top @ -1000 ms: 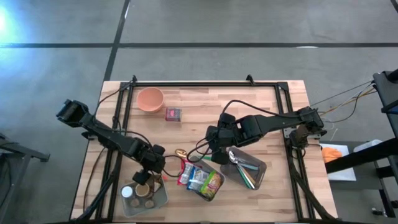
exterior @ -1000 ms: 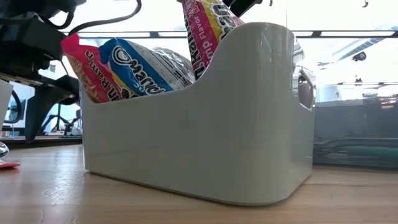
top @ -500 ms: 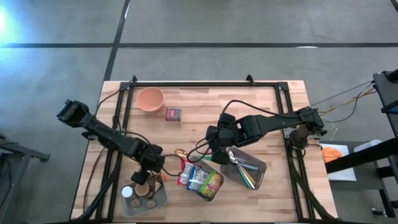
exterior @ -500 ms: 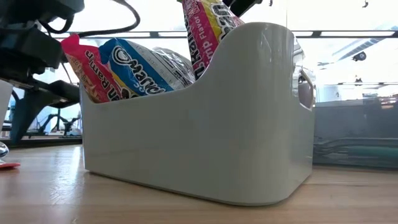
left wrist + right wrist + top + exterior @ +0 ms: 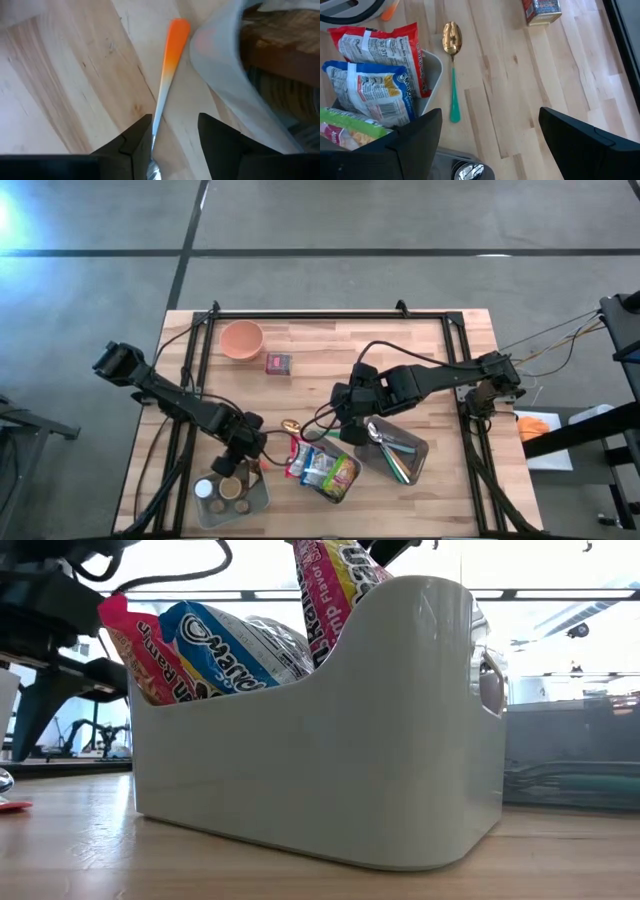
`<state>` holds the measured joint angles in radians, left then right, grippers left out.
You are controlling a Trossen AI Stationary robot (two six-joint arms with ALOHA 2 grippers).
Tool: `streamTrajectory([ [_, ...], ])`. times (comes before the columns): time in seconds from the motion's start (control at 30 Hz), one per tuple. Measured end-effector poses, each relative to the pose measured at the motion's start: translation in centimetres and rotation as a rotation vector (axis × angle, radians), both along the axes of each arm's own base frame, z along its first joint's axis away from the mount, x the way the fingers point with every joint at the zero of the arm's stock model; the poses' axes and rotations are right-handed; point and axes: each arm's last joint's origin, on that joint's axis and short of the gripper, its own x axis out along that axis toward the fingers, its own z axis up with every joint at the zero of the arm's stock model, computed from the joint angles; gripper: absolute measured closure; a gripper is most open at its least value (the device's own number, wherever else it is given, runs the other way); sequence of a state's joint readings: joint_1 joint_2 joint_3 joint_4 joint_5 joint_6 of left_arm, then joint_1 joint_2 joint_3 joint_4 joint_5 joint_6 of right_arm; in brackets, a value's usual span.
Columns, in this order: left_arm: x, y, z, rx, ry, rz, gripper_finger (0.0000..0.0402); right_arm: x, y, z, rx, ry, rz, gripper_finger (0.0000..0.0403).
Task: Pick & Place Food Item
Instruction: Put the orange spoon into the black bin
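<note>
L jaws narrower round orange-handled utensil (image 5: 169, 70).

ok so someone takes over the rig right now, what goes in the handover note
Left gripper: open, low over the table, fingers either side of the orange-handled utensil lying beside the translucent plastic container. Not clamped yet.
Right gripper: open, empty, hovering mid-table beside the white plastic bin.
Things: colourful snack packets stand in the white bin; a gold spoon with a teal handle lies on the wood next to it.
Done: nothing is held.
Left: finish the left grasp, lift, place.
</note>
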<state>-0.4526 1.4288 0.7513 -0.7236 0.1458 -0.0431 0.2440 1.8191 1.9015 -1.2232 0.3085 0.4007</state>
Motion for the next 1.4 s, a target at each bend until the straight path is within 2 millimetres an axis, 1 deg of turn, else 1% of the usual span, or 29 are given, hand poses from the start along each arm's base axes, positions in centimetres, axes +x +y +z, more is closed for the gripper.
streamTrajectory([
  [0.2, 0.1, 0.0, 0.7, 0.031, -0.004, -0.099, 0.0240, 0.0, 0.0, 0.0, 0.003, -0.002, 0.001, 0.0071],
  [0.43, -0.2, 0.3, 0.4, 0.082, -0.001, -0.237, 0.0240, 0.0, 0.0, 0.0, 0.008, -0.004, -0.007, 0.0071],
  [0.6, -0.3, 0.5, -0.3, 0.141, 0.017, -0.283, 0.0240, 0.0, 0.0, 0.0, 0.012, -0.005, -0.014, 0.0071],
  [0.8, -0.9, 0.7, -1.2, 0.142, 0.060, -0.351, 0.0240, 0.0, 0.0, 0.0, 0.012, -0.005, -0.014, 0.0071],
  [1.13, -1.0, 0.8, -1.3, 0.147, 0.054, -0.371, 0.0240, 0.0, 0.0, 0.0, 0.011, -0.005, -0.012, 0.0071],
  [1.3, -0.9, 0.8, -1.3, 0.143, 0.058, -0.283, 0.0240, 0.0, 0.0, 0.0, 0.011, -0.005, -0.012, 0.0071],
  [1.4, -0.9, 0.8, -1.5, 0.142, 0.061, -0.270, 0.0240, 0.0, 0.0, 0.1, 0.012, -0.006, -0.014, 0.0071],
])
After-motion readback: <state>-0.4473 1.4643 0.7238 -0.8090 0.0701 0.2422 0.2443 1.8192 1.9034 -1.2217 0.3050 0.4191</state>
